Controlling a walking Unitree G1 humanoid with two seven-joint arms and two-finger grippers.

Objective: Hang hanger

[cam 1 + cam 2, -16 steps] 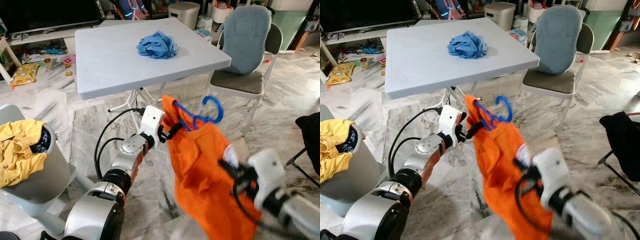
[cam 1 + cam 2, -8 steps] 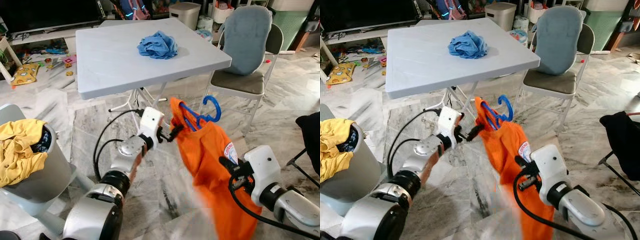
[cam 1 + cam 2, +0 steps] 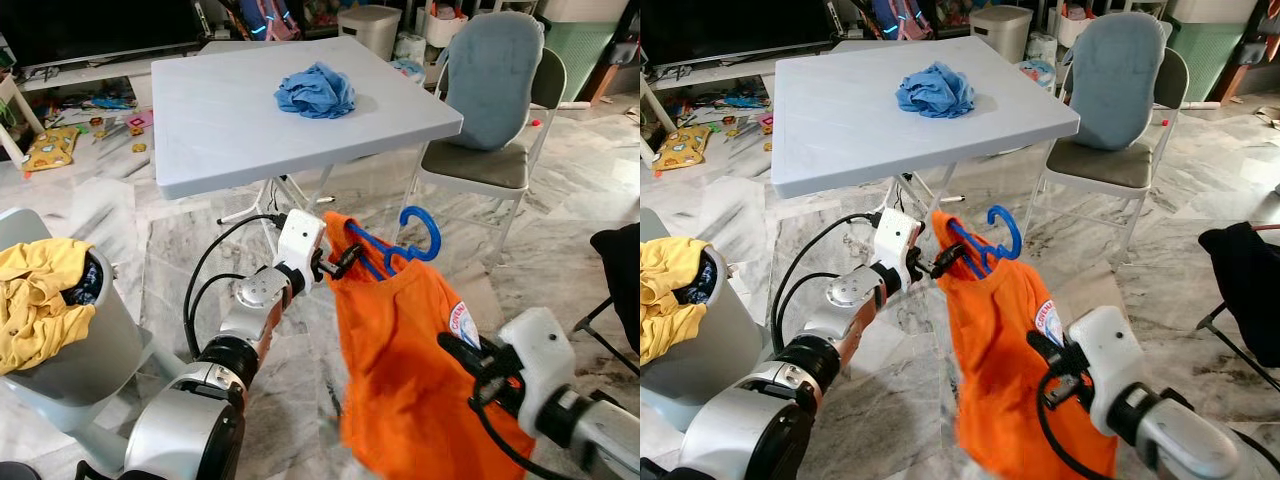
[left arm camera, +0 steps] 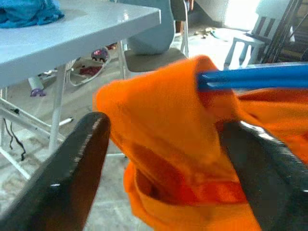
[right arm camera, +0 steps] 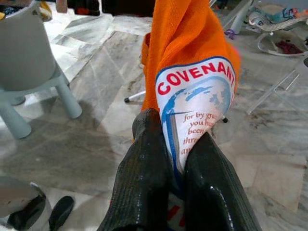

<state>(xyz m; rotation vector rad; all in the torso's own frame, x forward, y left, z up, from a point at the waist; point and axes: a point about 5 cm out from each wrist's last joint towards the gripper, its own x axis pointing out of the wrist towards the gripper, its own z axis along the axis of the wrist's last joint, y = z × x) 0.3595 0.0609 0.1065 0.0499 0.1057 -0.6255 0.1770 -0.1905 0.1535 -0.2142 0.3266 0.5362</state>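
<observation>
My left claw point(image 3: 343, 262) is open around the orange T-shirt's point(image 3: 415, 380) shoulder over the blue hanger point(image 3: 395, 245), my right claw point(image 3: 462, 352) nips its printed front, held above the floor, hanging anywhere still undone.

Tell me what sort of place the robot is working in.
Most likely a lived-in family living room: marble-look floor, a folding table with a padded chair beside it, toys scattered on the floor, and a laundry basket of clothes.
</observation>
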